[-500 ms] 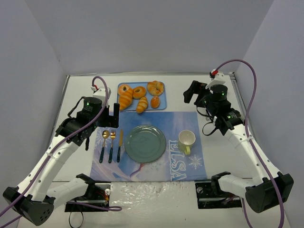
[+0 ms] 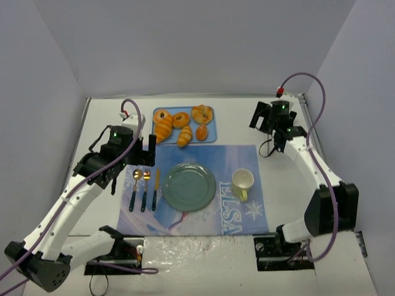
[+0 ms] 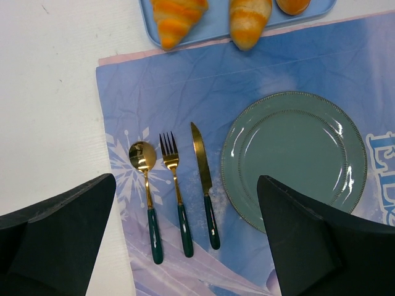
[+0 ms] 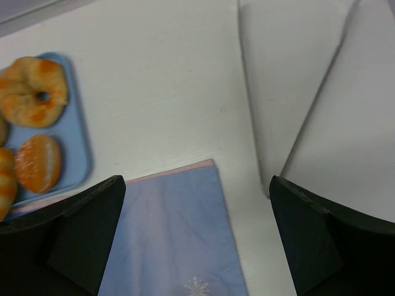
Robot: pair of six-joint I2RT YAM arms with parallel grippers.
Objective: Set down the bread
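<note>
Near: mat (image 2: 197, 219) carries plate (image 2: 188, 185), with cutlery (image 2: 144, 188) to its left and cup (image 2: 242, 180) to its right. Left gripper (image 3: 186, 184) hangs over the cutlery, jaws spread wide, nothing between them. Farther: bread (image 2: 201, 132) lies on the blue tray (image 2: 212, 139), at its near-right corner, beside larger pastries. Right gripper (image 4: 197, 182) is over the table right of the tray, jaws wide apart, empty.

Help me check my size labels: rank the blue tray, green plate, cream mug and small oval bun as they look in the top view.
1. blue tray and green plate: they look about alike, so not ranked.
2. cream mug
3. small oval bun
</note>
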